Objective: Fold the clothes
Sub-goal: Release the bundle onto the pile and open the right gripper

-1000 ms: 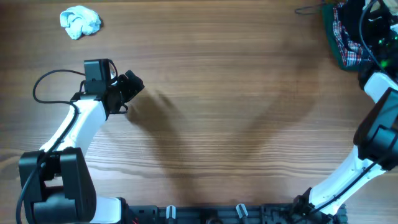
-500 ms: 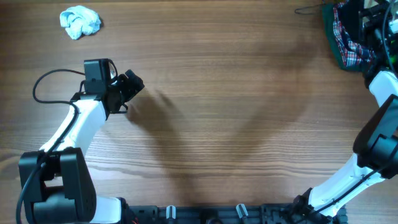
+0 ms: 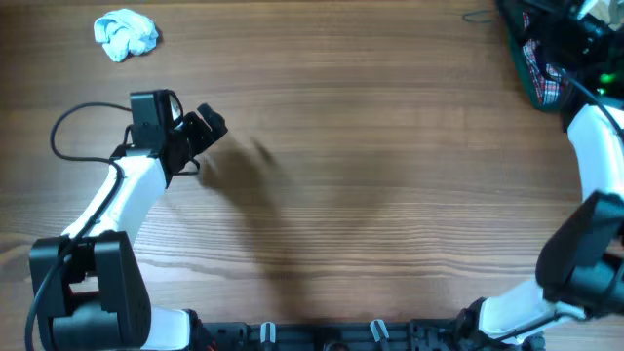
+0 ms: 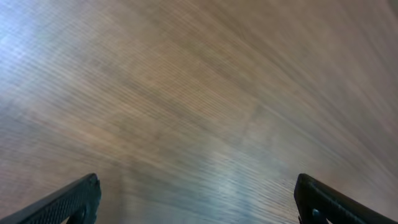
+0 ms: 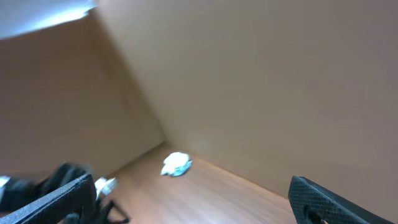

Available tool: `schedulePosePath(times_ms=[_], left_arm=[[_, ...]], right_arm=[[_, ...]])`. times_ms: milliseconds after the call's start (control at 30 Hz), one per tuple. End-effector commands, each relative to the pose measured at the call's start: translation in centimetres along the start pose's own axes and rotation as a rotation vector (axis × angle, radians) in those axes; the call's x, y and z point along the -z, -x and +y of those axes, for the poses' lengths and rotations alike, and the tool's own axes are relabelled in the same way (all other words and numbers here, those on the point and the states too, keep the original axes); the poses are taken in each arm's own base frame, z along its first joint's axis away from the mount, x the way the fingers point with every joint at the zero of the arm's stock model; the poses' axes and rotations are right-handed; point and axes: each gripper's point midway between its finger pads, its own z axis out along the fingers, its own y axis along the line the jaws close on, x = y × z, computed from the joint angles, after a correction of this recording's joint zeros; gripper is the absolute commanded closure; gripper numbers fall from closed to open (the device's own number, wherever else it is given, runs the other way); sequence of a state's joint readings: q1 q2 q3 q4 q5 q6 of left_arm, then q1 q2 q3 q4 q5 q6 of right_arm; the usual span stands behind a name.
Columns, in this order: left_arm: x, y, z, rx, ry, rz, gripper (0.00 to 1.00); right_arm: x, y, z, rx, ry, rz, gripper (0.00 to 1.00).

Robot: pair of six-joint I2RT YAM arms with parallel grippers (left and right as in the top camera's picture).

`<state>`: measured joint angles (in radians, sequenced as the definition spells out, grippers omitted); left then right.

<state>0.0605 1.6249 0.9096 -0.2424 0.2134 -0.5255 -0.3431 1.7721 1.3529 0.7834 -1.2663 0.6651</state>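
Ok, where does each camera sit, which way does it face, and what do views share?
Overhead: above, straight down on the wooden table; both arms show.
Left wrist: on the left arm, facing bare wood; open left gripper, fingers in bottom corners.
Right wrist: on the right arm, looking across the table; open right gripper likewise.
Shared: overhead and right wrist both show the light-blue cloth wad.

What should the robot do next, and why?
Probably lower the right claw into the plaid pile at the far right corner to fetch a garment: the claw is open and empty high above the table, and no garment lies spread out yet.
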Motion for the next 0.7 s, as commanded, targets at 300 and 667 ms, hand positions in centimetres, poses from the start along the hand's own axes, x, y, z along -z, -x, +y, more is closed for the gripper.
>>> schedulePosePath(times_ms=[300, 667], left_arm=[[10.6, 3.0, -6.9, -0.223, -0.219, -0.166, 0.0], [11.3, 1.1, -5.9, -0.203, -0.182, -0.101, 0.0]], right_arm=[[-0.5, 6.8, 13.9, 0.049, 0.141, -0.011, 0.01], [4.5, 2.0, 2.8, -0.249, -0.673, -0.015, 0.01]])
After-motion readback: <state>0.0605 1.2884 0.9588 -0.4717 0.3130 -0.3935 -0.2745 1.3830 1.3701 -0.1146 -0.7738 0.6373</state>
